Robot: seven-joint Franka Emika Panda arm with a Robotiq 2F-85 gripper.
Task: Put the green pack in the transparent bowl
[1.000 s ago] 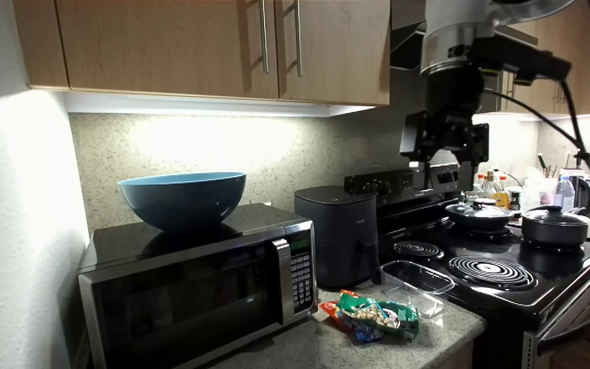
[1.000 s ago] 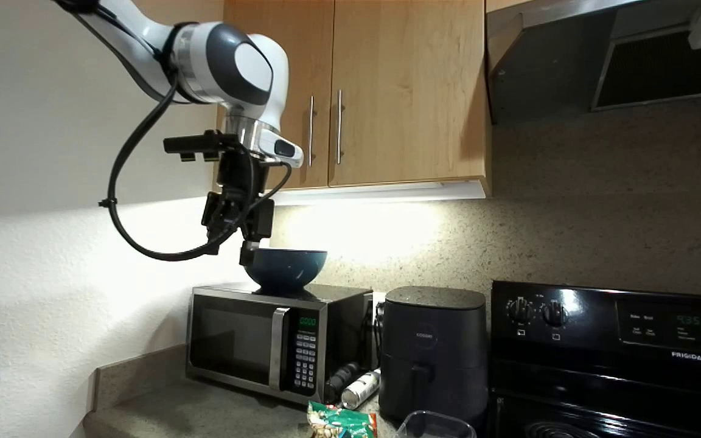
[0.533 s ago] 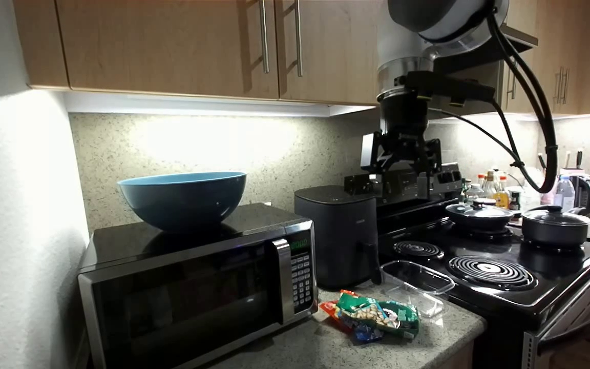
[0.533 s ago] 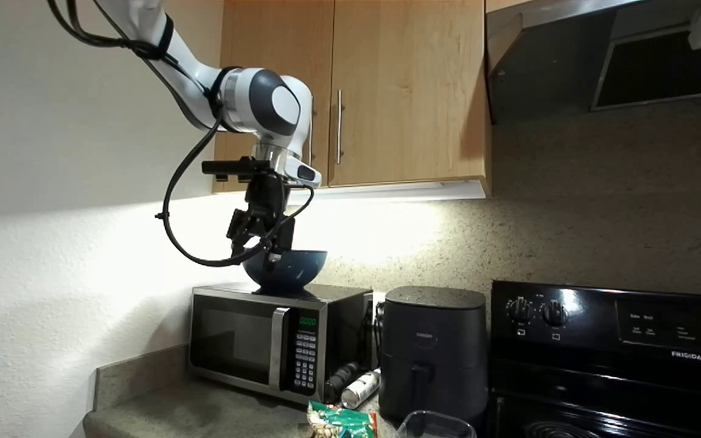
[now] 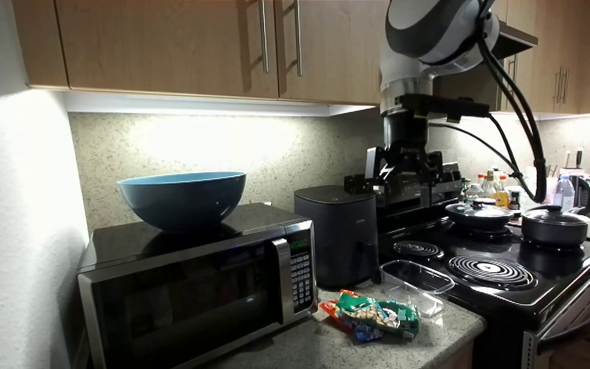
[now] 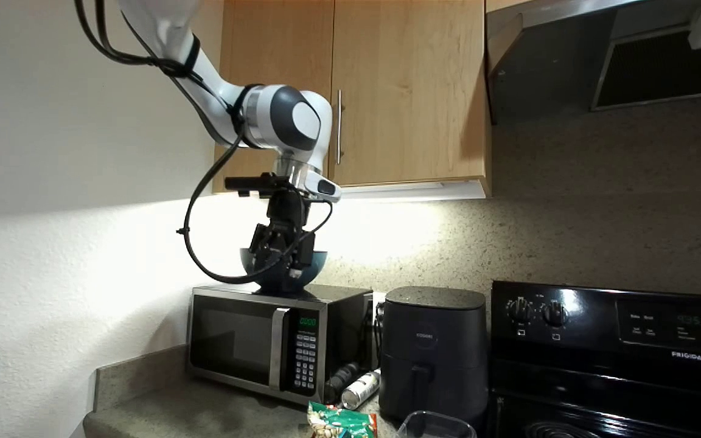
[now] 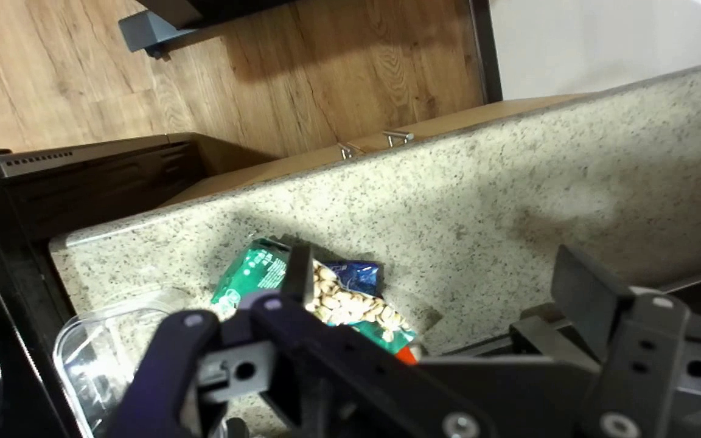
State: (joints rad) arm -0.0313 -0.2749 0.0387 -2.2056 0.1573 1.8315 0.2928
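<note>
The green pack (image 7: 343,302) is seen well below the gripper (image 5: 404,201) (widely parted, nothing held), leftward in the wrist view.

Definitely a kitchen: microwave (image 5: 182,312) on the left, black coil stove (image 5: 479,247) on the right with 2 lidded pans (image 5: 555,231) on it, air fryer (image 5: 337,238) in between. Wood cabinets (image 5: 167,46) hang over the speckled counter (image 5: 325,353), and there's bottles (image 5: 501,198) at the far end.
</note>
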